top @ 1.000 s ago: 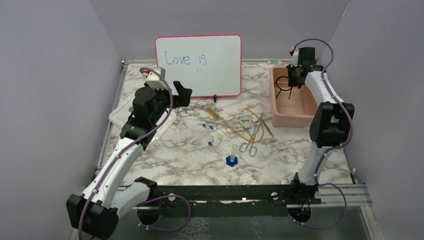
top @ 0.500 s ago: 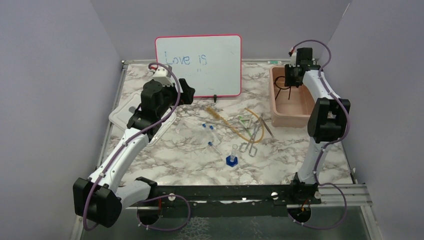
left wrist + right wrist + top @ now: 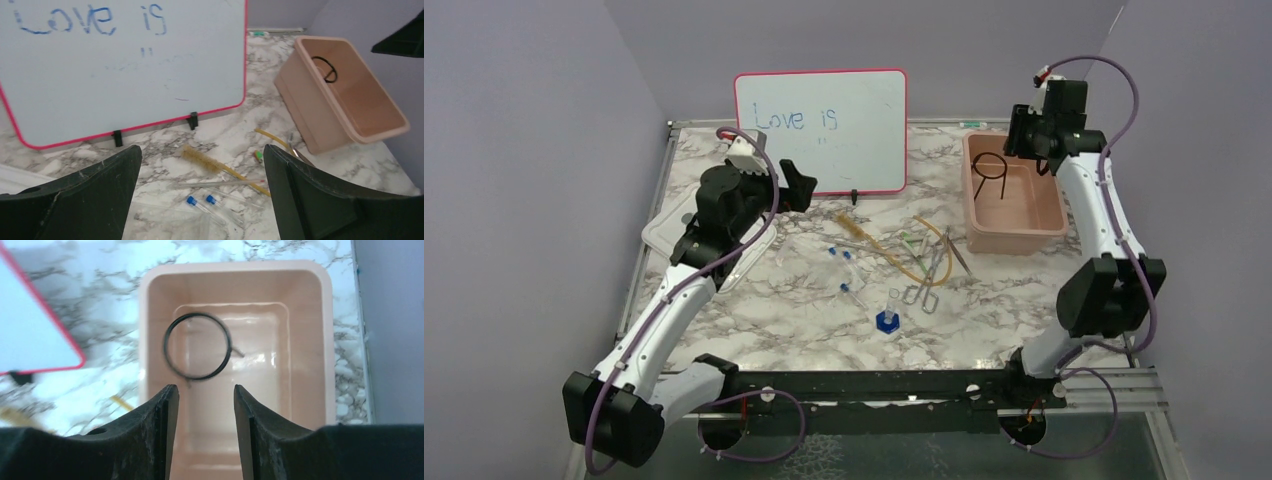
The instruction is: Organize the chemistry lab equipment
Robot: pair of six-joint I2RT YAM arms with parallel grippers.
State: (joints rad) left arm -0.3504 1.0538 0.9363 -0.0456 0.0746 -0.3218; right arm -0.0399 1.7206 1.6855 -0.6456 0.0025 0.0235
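The black wire ring (image 3: 197,346) (image 3: 990,166) lies loose inside the pink bin (image 3: 1022,238) (image 3: 327,340). My right gripper (image 3: 202,390) (image 3: 1027,135) hangs above the bin's far end, open, with nothing between its fingers. My left gripper (image 3: 202,150) (image 3: 792,186) is wide open and empty, hovering in front of the whiteboard. Below and ahead of it lie a bristle brush (image 3: 202,159), two blue-capped tubes (image 3: 200,202) and a glass rod (image 3: 220,183). Mid-table are the amber tube (image 3: 914,262), metal scissors (image 3: 927,282) and the vial on a blue base (image 3: 887,316).
A red-framed whiteboard (image 3: 819,130) stands at the back centre. A white lid (image 3: 662,236) lies at the left edge under my left arm. Grey walls close in on both sides. A small green piece (image 3: 259,155) lies near the bin's front corner.
My right gripper has opened and let go of the wire ring, which now rests in the bin; it has risen and drawn back to the right. My left gripper shifted slightly.
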